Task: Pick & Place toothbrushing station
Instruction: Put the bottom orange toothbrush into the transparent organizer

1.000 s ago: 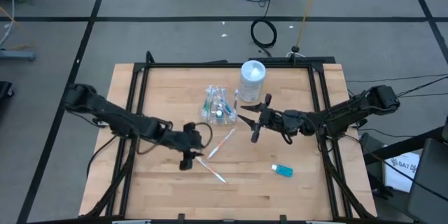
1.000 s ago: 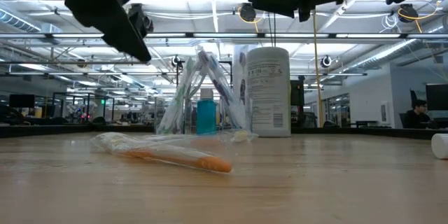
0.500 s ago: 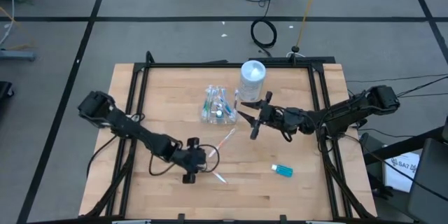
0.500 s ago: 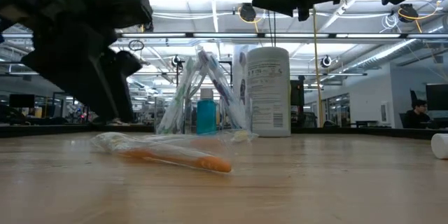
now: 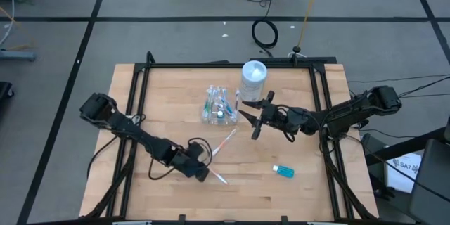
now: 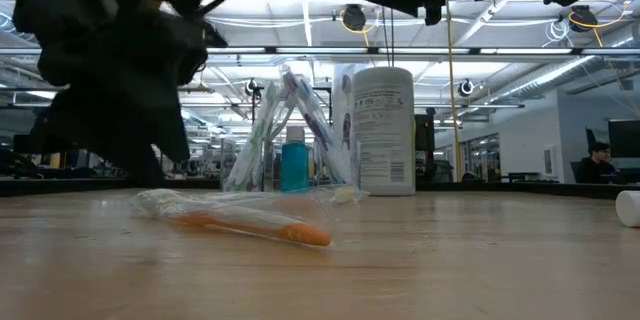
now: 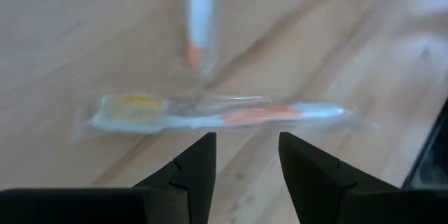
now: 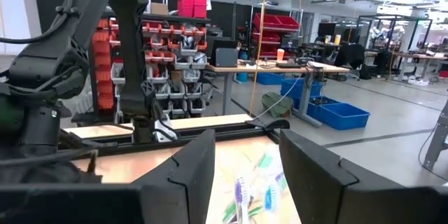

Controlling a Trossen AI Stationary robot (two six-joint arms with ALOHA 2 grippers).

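A wrapped toothbrush (image 7: 217,115) with an orange and white handle lies flat on the table near the front (image 5: 219,177). My left gripper (image 7: 245,150) hangs low just short of it, open, fingers slanting down with nothing between them (image 5: 203,173). A second toothbrush (image 5: 226,140) lies farther back. The clear cup (image 5: 216,107) stands at the back with several toothbrushes leaning in it (image 6: 290,135). A small blue tube (image 5: 283,171) lies at the front right. My right gripper (image 5: 250,122) hovers open, high above the table, right of the cup (image 8: 245,161).
A tall white canister (image 5: 253,77) stands right behind the cup, also in the low view (image 6: 383,130). A black frame (image 5: 225,65) borders the wooden table. Bare wood lies along the front and left (image 5: 162,197). A person sits far off in the room (image 6: 598,160).
My left gripper has come down and toward the table's near edge, ending close to the nearer wrapped toothbrush, and it has rolled about its own pointing line. Most of this happened early in the second. The toothbrushes, the cup and the tube lie as before.
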